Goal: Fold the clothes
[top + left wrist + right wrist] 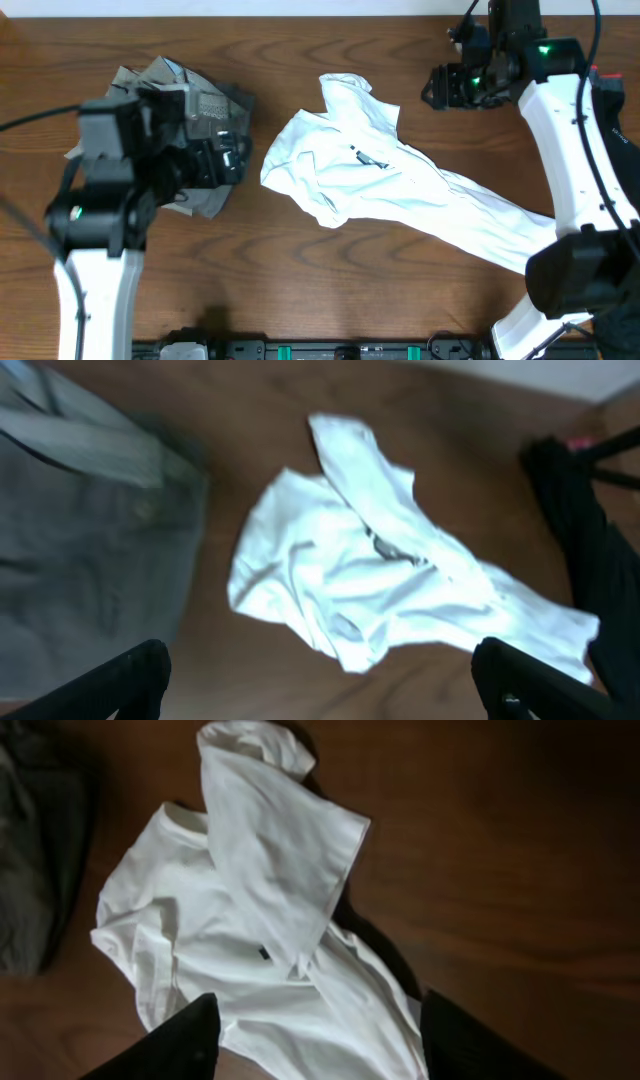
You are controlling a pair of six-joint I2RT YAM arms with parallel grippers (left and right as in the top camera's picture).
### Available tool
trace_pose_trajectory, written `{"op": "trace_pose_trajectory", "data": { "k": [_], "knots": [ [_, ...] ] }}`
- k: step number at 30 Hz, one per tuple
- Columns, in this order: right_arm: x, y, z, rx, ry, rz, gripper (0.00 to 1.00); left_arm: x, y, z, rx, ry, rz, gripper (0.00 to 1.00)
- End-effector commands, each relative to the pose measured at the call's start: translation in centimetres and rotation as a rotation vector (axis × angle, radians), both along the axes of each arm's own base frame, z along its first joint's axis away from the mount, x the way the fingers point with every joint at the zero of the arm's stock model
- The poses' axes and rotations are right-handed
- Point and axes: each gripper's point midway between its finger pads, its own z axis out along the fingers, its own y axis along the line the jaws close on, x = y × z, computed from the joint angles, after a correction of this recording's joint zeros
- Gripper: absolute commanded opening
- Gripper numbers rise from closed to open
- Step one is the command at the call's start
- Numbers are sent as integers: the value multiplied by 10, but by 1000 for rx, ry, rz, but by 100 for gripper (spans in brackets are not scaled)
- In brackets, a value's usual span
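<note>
The white T-shirt (365,170) lies crumpled at mid-table, with one part trailing toward the lower right. It also shows in the left wrist view (340,575) and the right wrist view (250,900). The grey-khaki trousers (195,95) lie bunched at the left, partly under my left arm, and show in the left wrist view (80,530) and the right wrist view (35,850). My left gripper (235,158) is open and empty, above the gap between trousers and shirt (320,695). My right gripper (440,88) is open and empty, raised beyond the shirt's far right (320,1045). A black garment shows at the right of the left wrist view.
The wooden table (300,280) runs to a white wall at the back. My right arm's white link and black base (575,270) stand at the right, over the shirt's trailing end. The black garment (580,540) sits at the right of the left wrist view.
</note>
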Motion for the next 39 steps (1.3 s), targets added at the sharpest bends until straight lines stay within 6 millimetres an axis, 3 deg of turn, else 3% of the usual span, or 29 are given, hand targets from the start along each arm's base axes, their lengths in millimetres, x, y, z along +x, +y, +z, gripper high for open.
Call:
{"op": "trace_pose_trajectory", "data": {
  "k": [1, 7, 10, 14, 16, 18, 19, 25, 26, 28, 29, 30, 34, 39],
  "knots": [
    [-6, 27, -39, 23, 98, 89, 65, 5, -22, -21, -17, 83, -86, 99],
    [-3, 51, -110, -14, 222, 145, 59, 8, -55, -62, -2, 229, -186, 93],
    [-4, 71, -136, -26, 246, 198, 59, 8, -61, -75, 27, 265, -202, 93],
    [-3, 90, -153, -58, 230, 244, 54, 7, -61, -81, 77, 274, -200, 92],
    [2, 88, -157, -109, 209, 223, 36, 6, -60, -83, 94, 275, -196, 92],
    [8, 85, -159, -151, 183, 208, 9, 5, -60, -83, 95, 279, -196, 92],
    [11, 84, -158, -164, 169, 203, 1, 5, -59, -83, 97, 282, -195, 92],
    [43, 67, -122, -175, 34, 151, 1, 3, -59, -84, 99, 292, -195, 93],
    [45, 62, -115, -173, 23, 138, 4, 3, -59, -84, 99, 292, -195, 92],
    [44, 51, -111, -171, 42, 119, 24, 3, -59, -84, 99, 292, -195, 92],
    [38, 46, -113, -169, 71, 114, 31, 3, -59, -84, 99, 292, -195, 92],
    [27, 42, -121, -164, 130, 116, 45, 3, -59, -84, 100, 292, -195, 93],
    [0, 54, -135, -102, 218, 188, 55, 5, -52, -87, 135, 288, -172, 93],
    [-16, 71, -156, -90, 246, 219, 56, 7, -48, -88, 160, 285, -156, 94]
  ]
}}
